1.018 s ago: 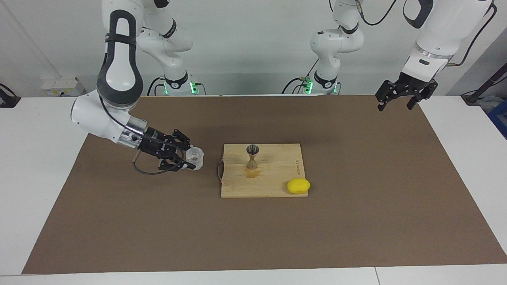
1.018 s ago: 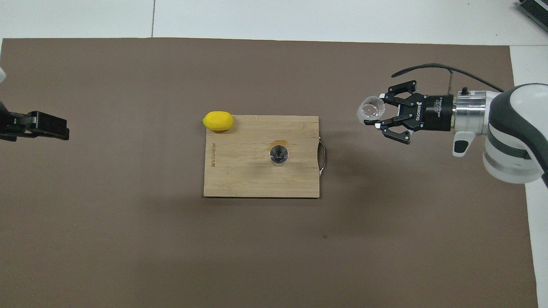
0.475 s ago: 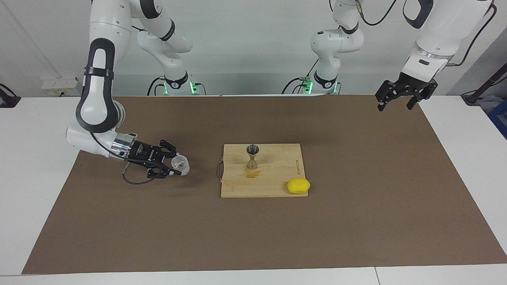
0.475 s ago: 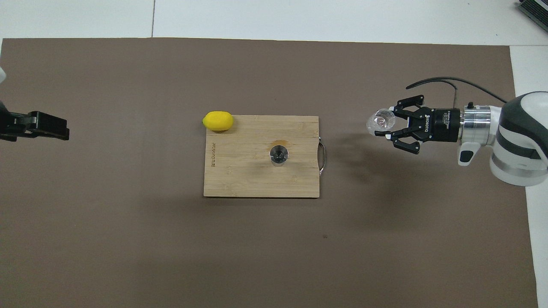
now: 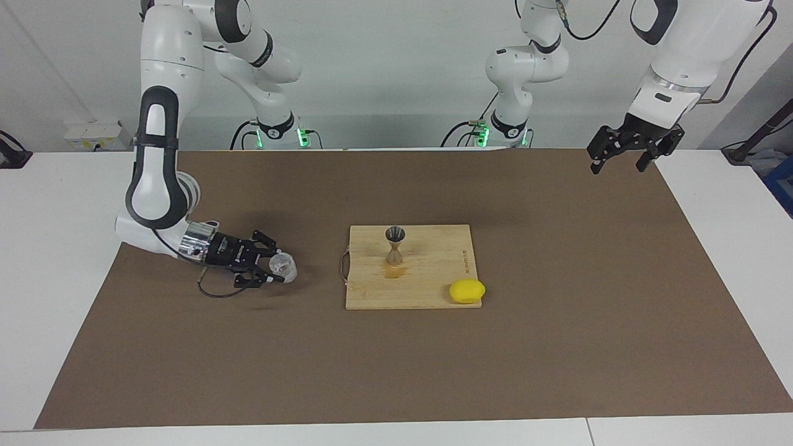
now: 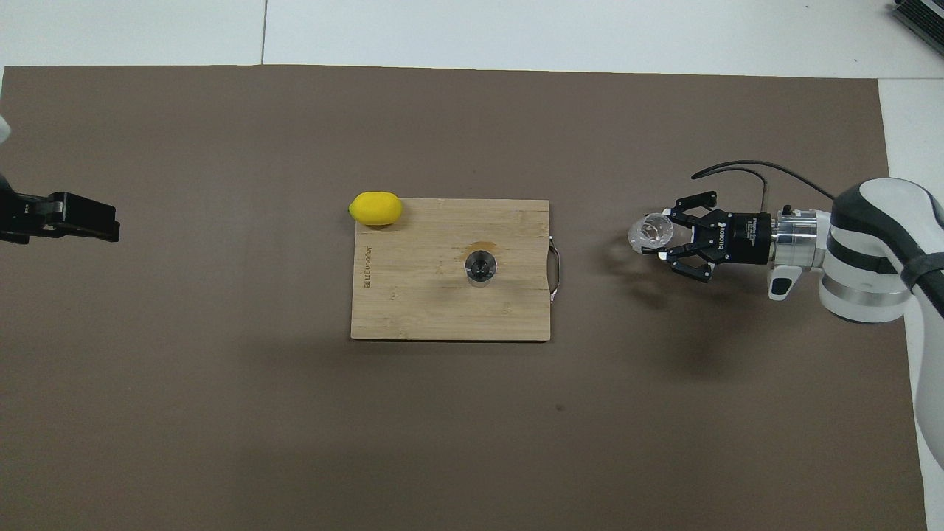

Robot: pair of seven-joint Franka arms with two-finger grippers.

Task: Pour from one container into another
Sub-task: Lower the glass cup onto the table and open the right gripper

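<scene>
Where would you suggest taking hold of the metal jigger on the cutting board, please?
Grip the jigger at its narrow waist, coming in level from the side. It stands upright on the cutting board with its open cone up, so a top approach would probably slip on the flared rim, while the waist sits between both cones.

The glass (image 5: 284, 266), small, clear and thick-based, sat at left of centre in the facing view, low over the brown mat and tilted. The jigger (image 5: 394, 245), a silver-grey metal hourglass, stood upright near the frame's centre on a wooden board (image 5: 433, 285), over a small amber stain.
</scene>
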